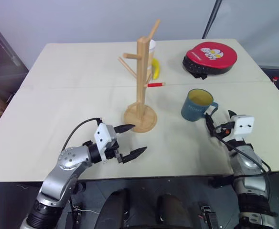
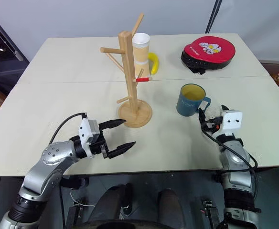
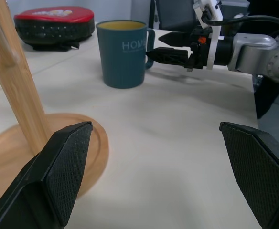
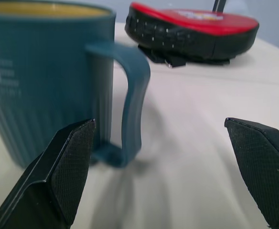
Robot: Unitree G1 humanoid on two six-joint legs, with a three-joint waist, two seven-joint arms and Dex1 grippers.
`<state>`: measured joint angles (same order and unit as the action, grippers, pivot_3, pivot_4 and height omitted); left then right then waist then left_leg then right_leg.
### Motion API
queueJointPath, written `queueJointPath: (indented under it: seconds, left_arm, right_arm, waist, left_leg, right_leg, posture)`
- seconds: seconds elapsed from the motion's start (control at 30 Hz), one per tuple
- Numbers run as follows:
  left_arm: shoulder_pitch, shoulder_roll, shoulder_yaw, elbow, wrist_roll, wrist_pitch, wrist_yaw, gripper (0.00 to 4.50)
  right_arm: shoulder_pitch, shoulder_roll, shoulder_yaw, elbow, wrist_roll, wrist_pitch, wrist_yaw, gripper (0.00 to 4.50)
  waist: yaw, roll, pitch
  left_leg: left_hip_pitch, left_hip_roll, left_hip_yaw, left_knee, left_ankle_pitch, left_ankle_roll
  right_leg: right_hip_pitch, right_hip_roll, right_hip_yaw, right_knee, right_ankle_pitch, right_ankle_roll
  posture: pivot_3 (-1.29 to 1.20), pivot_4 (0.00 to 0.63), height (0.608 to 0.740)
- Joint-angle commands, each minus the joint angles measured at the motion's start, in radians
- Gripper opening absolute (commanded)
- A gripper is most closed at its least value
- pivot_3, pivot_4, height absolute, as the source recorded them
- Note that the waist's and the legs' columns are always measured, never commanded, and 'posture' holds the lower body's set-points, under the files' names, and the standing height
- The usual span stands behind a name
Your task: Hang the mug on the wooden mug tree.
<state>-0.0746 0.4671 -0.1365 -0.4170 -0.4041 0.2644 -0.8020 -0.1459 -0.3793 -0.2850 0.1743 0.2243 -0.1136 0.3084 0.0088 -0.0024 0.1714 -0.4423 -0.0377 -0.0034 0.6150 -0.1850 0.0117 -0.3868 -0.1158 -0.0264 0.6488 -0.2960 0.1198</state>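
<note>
The teal-blue mug point(image 1: 197, 105) with a yellow inside stands upright on the table, right of the wooden mug tree point(image 1: 142, 81). Its loop handle point(image 4: 132, 100) points toward my right gripper point(image 1: 220, 113). That gripper is open and stops just short of the handle, touching nothing. My left gripper point(image 1: 137, 139) is open and empty, level above the table in front of the tree's round base point(image 1: 140, 118). One of the tree's pegs has a red tip point(image 1: 155, 85). The left wrist view shows the mug point(image 3: 123, 52) with the right gripper point(image 3: 163, 45) beside its handle.
A red round pad point(image 1: 210, 57) lies at the back right of the table. Behind the tree stand a white cup point(image 2: 141, 45) and a yellow banana-shaped object point(image 1: 155, 70). The table's front edge point(image 1: 154, 177) runs just below both grippers.
</note>
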Motion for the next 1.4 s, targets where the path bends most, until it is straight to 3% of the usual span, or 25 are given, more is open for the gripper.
queueJointPath:
  seconds: [0.03, 0.7, 1.0, 1.23, 1.4]
  left_arm:
    - [-0.005, 0.000, -0.004, -0.048, -0.007, 0.004, 0.006, 4.50]
    - [0.039, -0.012, -0.019, 0.017, 0.041, -0.102, -0.023, 4.50]
    - [0.039, -0.014, -0.018, 0.006, 0.045, -0.097, -0.014, 4.50]
    - [0.025, -0.012, -0.009, 0.005, 0.043, -0.085, -0.002, 4.50]
    - [0.013, 0.008, 0.033, 0.028, 0.038, -0.081, 0.007, 4.50]
  right_arm:
    - [-0.029, -0.001, -0.008, 0.005, -0.007, -0.001, -0.019, 4.47]
    - [-0.144, -0.003, -0.006, 0.156, -0.005, 0.016, -0.020, 4.47]
    - [-0.167, 0.012, 0.004, 0.169, 0.018, 0.031, 0.034, 0.06]
    - [-0.136, -0.027, 0.050, 0.072, -0.045, 0.020, 0.061, 0.06]
    - [-0.098, -0.214, 0.214, -0.236, -0.186, -0.053, 0.253, 0.06]
  waist:
    - [0.000, 0.000, 0.000]
    - [-0.006, 0.000, 0.000]
    - [-0.005, 0.000, 0.000]
    - [-0.005, 0.000, 0.000]
    - [-0.009, 0.002, 0.001]
  left_leg:
    - [0.000, 0.000, 0.000, 0.000, 0.000, 0.000]
    - [0.000, 0.000, 0.000, 0.000, 0.000, 0.000]
    - [0.000, 0.000, 0.000, 0.000, 0.000, 0.000]
    - [0.000, 0.000, 0.000, 0.000, 0.000, 0.000]
    - [0.000, 0.000, 0.000, 0.000, 0.000, 0.000]
  right_leg:
    - [0.000, 0.002, 0.000, 0.000, 0.000, 0.000]
    - [0.000, 0.002, 0.000, 0.001, 0.000, 0.000]
    - [0.000, 0.002, 0.000, 0.001, 0.000, 0.001]
    - [0.000, 0.002, 0.000, 0.001, 0.000, 0.001]
    - [-0.001, 0.002, 0.000, 0.001, 0.000, 0.001]
  posture:
    - [0.00, 0.150, 0.740]
    - [0.00, 0.150, 0.740]
    - [0.00, 0.150, 0.740]
    - [0.00, 0.150, 0.740]
    - [0.00, 0.150, 0.740]
